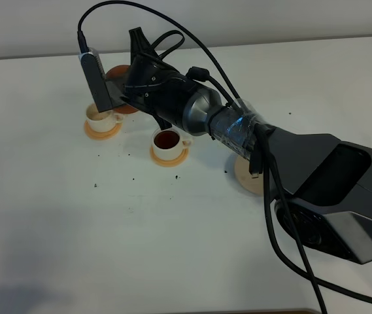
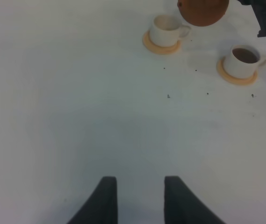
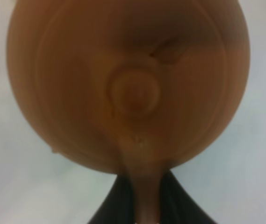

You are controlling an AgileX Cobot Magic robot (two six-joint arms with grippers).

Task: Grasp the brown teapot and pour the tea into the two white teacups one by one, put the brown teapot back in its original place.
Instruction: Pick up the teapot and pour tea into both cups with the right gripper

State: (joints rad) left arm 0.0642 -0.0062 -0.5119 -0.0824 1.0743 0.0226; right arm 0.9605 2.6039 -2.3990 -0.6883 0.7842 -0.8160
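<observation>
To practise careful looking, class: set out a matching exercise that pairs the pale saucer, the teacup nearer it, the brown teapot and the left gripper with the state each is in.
Things:
1. pale saucer
2. teacup nearer that saucer
3. brown teapot
4. left gripper

States:
A. dark tea shows inside it
B. jaws apart over bare table
C. gripped by its handle
D. partly hidden under the right arm

Pairs: 1-D, 2-A, 3-C, 4-B.

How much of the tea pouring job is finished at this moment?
Done: the first teacup holds dark tea. In hand: the right gripper holds the brown teapot near the second teacup, pale inside. Left: fill it, then return the teapot to the beige saucer.
</observation>
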